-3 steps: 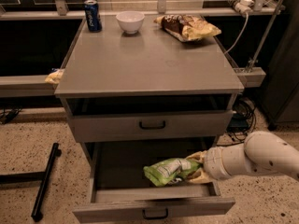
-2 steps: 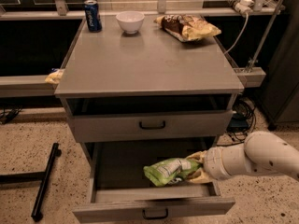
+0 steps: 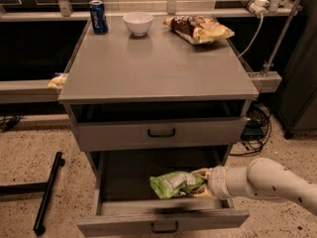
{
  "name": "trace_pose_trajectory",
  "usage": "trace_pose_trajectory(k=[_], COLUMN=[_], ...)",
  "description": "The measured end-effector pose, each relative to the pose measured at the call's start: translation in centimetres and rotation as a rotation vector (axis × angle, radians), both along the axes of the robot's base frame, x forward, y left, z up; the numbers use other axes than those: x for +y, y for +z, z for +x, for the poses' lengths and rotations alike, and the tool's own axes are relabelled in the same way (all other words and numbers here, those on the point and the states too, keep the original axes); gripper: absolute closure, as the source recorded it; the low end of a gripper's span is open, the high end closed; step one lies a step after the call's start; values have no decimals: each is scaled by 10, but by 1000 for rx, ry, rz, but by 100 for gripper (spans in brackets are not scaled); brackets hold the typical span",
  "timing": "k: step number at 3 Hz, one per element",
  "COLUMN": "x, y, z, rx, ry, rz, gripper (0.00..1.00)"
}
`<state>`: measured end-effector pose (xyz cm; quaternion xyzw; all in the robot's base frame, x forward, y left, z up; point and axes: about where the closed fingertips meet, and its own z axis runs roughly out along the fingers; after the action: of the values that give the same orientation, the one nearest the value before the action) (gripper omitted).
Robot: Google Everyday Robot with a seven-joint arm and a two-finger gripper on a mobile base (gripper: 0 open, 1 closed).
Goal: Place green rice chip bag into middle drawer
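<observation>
The green rice chip bag (image 3: 174, 183) lies inside the pulled-out middle drawer (image 3: 163, 221), toward its right half, low over the drawer floor. My gripper (image 3: 202, 181) reaches in from the right at the end of the white arm (image 3: 267, 183). It sits at the bag's right end, with its tan fingers around that end of the bag. The drawer front with its small dark handle (image 3: 164, 227) is at the bottom of the view.
The upper grey drawer (image 3: 161, 133) is shut. On the cabinet top stand a blue can (image 3: 98, 16), a white bowl (image 3: 137, 23) and a yellow-and-brown snack bag (image 3: 199, 29). A black stand leg (image 3: 47, 192) lies on the floor at left. Cables hang at right.
</observation>
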<state>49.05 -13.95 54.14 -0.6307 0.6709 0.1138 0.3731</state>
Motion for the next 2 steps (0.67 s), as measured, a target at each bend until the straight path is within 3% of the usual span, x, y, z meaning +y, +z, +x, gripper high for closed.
trace_pose_trajectory(k=[2], x=[5], y=[-6], z=[9], rx=[-18], ry=[0], rz=[9], gripper=[100])
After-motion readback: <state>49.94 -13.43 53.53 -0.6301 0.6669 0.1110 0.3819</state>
